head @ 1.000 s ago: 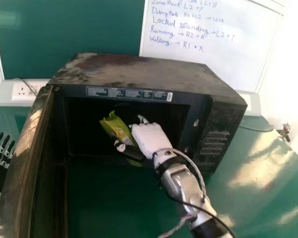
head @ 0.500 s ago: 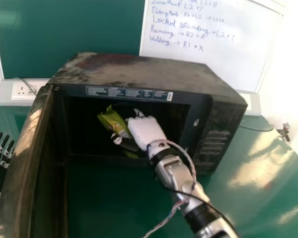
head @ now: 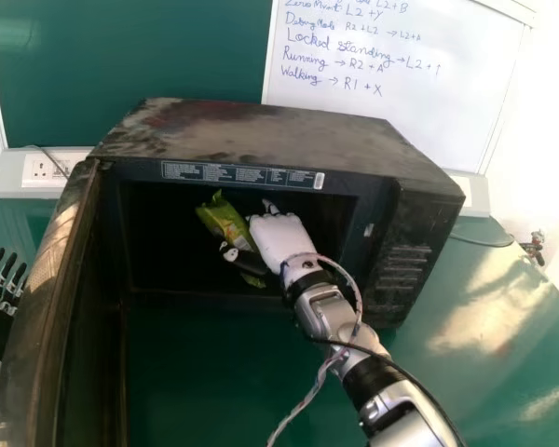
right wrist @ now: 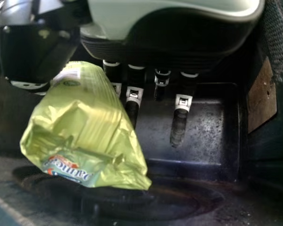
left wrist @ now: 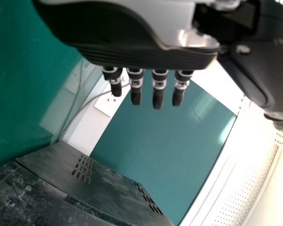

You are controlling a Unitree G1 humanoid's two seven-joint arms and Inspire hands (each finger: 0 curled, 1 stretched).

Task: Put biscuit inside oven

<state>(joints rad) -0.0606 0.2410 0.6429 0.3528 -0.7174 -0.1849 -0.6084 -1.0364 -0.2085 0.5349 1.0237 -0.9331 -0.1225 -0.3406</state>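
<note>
Right hand [head: 281, 245] has the biscuit packet [head: 225, 226] pinched between thumb and fingers, inside the oven [head: 261, 130]. Looks like it's gripped near one end so the loose end can lead in, and the slant probably just comes from the arm angle. Can't tell if it's touching the oven floor, so I'd lower it gently before letting go. Door [head: 39, 312] is wide open on the left, which gives the arm room. Left hand [head: 2, 284] is idle by it, fingers straight. Packet itself is shiny yellow-green, kinda crumpled, ridged like there are biscuits stacked inside, with a red and blue logo near the flattened end
</note>
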